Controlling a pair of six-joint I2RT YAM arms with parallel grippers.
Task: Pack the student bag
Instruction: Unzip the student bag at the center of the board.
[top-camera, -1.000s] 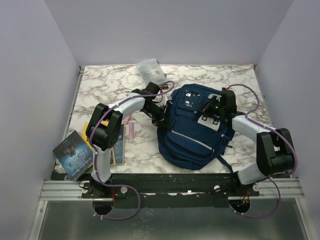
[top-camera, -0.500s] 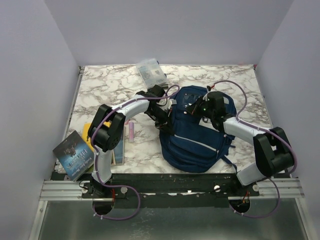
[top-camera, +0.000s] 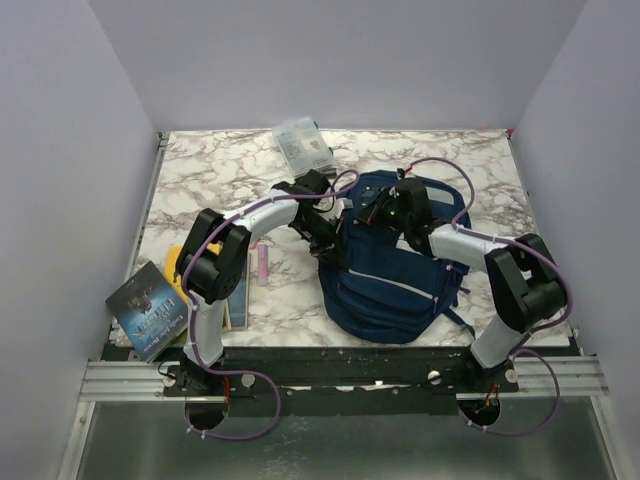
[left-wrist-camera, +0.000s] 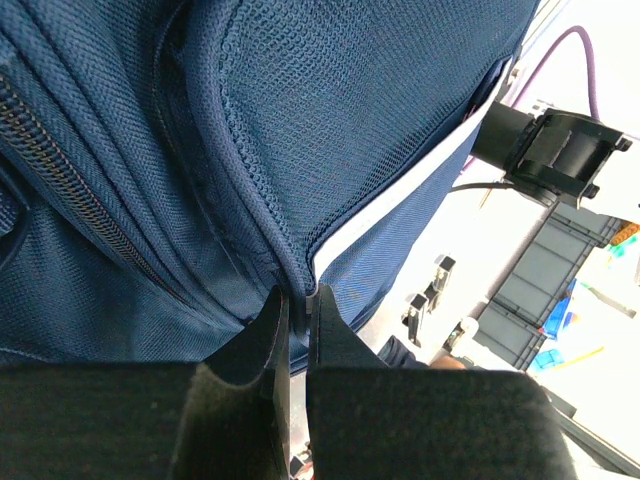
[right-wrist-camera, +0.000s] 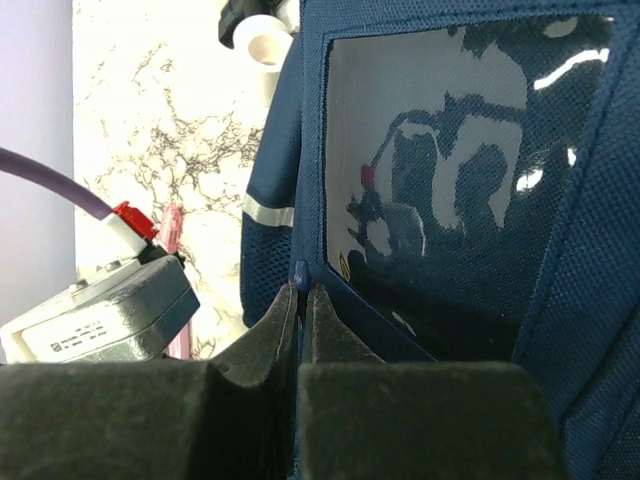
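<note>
The backpack (top-camera: 390, 270) is navy woven cloth, matt, with a coarse visible weave. In the left wrist view its upper panel (left-wrist-camera: 400, 110) has a rougher, mesh-like knit. In the right wrist view its window (right-wrist-camera: 450, 150) is glossy clear plastic with sharp reflections. The table (top-camera: 220, 170) has a smooth marble-pattern top. The pouch (top-camera: 302, 145) at upper centre is clear plastic. The rail (top-camera: 130, 380) along the bottom is bare, dull metal.

Robot lab cell: plain lavender walls (top-camera: 330, 60), marble-print table (top-camera: 220, 165), aluminium mounting rail (top-camera: 130, 380).
</note>
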